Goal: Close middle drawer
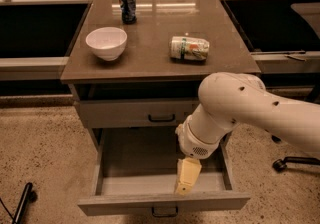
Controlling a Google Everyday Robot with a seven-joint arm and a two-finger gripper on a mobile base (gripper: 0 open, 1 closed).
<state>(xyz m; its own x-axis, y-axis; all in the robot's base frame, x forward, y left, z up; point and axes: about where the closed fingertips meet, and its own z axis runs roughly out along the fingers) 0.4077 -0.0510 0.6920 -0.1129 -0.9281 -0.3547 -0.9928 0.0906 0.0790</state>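
Observation:
The middle drawer [162,202] is pulled far out of the grey cabinet. Its flat front faces me, with a small dark bar handle [164,212] at centre, and its inside looks empty. My gripper [187,178] hangs from the big white arm [235,113], pointing down into the drawer's right half, just behind the front panel. Its pale yellow fingers are wide open with nothing between them. The uppermost drawer [135,113] above is nearly shut. The lowest drawer is hidden.
On the brown cabinet top [155,60] stand a white bowl [106,42], an upright dark can [128,4] and a green-white can lying on its side [189,48]. An office chair base [295,160] is on the floor at right. A dark pole [22,203] is at lower left.

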